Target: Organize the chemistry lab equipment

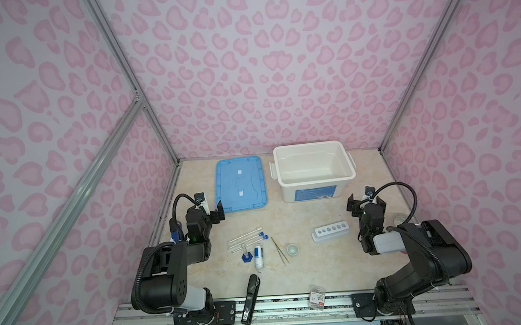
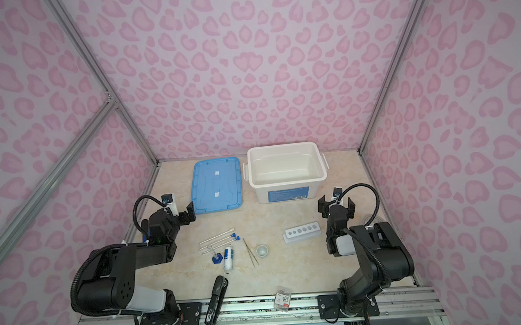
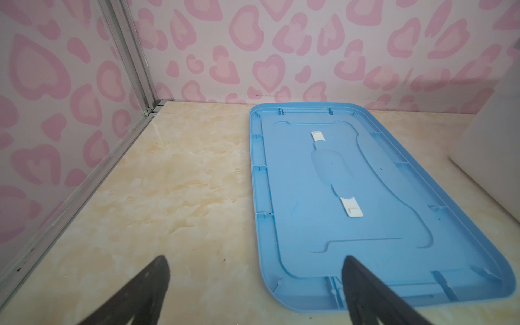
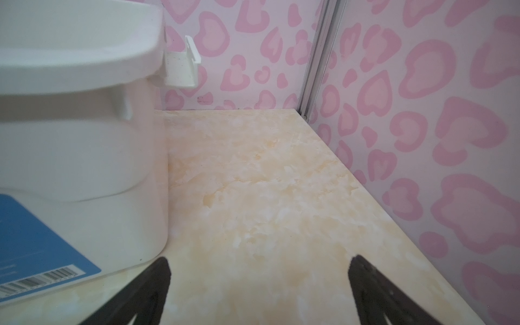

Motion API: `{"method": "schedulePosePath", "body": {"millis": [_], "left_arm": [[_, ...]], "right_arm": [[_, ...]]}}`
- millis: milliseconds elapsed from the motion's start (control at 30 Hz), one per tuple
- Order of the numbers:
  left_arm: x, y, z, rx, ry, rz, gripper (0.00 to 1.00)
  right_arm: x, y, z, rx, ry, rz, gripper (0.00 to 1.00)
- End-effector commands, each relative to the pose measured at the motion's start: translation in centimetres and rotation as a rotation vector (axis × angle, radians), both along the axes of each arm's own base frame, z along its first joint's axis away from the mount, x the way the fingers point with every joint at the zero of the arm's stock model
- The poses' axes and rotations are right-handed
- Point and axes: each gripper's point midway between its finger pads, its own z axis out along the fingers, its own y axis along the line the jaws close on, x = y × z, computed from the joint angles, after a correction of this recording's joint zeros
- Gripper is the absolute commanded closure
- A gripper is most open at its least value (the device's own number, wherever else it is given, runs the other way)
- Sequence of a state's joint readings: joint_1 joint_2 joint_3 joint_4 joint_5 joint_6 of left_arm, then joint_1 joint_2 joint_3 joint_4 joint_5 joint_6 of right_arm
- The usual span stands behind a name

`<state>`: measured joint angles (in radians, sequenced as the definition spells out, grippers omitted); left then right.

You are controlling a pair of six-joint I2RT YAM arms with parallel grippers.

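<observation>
Three clear thin tubes (image 1: 245,237) (image 2: 217,237), blue or white capped, lie side by side at mid-table. Just nearer stand a blue-based small cylinder (image 1: 245,256) and a lying white blue-labelled bottle (image 1: 259,256). To their right lie metal tweezers (image 1: 280,250), a tiny white cup (image 1: 292,248) and the six-hole white rack (image 1: 330,231) (image 2: 301,232). My left gripper (image 1: 210,212) (image 3: 255,261) hovers open over the blue lid's near corner. On the far side of the rack my right gripper (image 1: 366,201) (image 4: 260,261) hangs open beside the white bin. Neither holds anything.
An open white bin (image 1: 287,192) (image 4: 84,157) stands at the back, with its blue lid (image 1: 241,185) (image 3: 365,197) flat to its left. A black stapler (image 1: 251,296) and a small packet (image 1: 317,296) lie at the front edge. A clear tape roll (image 1: 399,219) sits behind my right arm.
</observation>
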<state>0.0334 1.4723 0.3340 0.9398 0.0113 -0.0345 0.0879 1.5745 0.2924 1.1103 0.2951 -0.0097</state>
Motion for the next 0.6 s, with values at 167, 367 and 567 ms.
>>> {"method": "schedulePosePath", "body": {"millis": [167, 367, 567], "left_arm": [[0.21, -0.02, 0.76, -0.001, -0.032, -0.002, 0.03], [0.22, -0.05, 0.76, -0.002, -0.032, -0.003, 0.03], [0.22, 0.00, 0.73, -0.004, -0.031, -0.002, 0.03]], "right_arm": [[0.27, -0.25, 0.25, 0.018, -0.012, -0.004, 0.01], [0.65, -0.22, -0.01, 0.050, 0.001, 0.030, 0.01], [0.69, -0.21, -0.07, 0.058, 0.003, 0.040, 0.01]]}}
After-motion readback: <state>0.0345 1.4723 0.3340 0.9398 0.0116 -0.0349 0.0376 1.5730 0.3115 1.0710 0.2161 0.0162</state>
